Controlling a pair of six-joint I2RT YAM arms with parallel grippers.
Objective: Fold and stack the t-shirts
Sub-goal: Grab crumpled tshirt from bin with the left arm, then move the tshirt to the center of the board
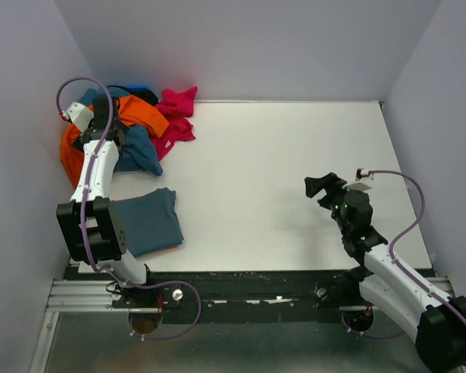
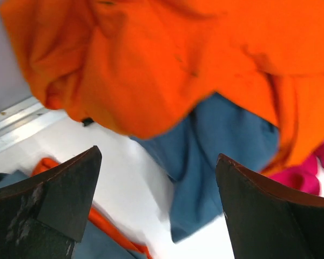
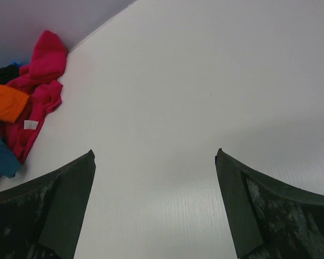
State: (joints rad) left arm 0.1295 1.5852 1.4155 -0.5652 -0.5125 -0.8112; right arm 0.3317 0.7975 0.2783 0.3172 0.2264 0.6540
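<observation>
- Near left: one folded blue-grey t-shirt [image 1: 149,221] lies flat on the white table [image 1: 279,171], just beside my left arm's base. I judge it to be the start of the stack.
- Near right: my right gripper [image 3: 155,154] hangs over bare table with its fingers spread wide and nothing between them. It is well apart from every shirt.
- Far left: my left gripper [image 2: 157,156] is over the heap of unfolded shirts. Its fingers are spread wide and hold nothing, and no cloth is pinched.
- Target: the orange t-shirt [image 2: 167,65] lies directly ahead of the left fingers, on top of the heap. It is crumpled, so I cannot read a long axis. In the overhead view its bulk runs from near left to far right.
- Beneath and to the right of it: a teal-blue t-shirt [image 2: 216,145], partly covered by the orange cloth.
- Farthest, in the far corner: a magenta t-shirt [image 3: 40,81], touching the heap's right side.
- Deciding relation: the heap is on the left side and the left arm is the nearer one. I judge the next pick falls to the left gripper, closing only on orange cloth, since the teal-blue layer sits close under it.
</observation>
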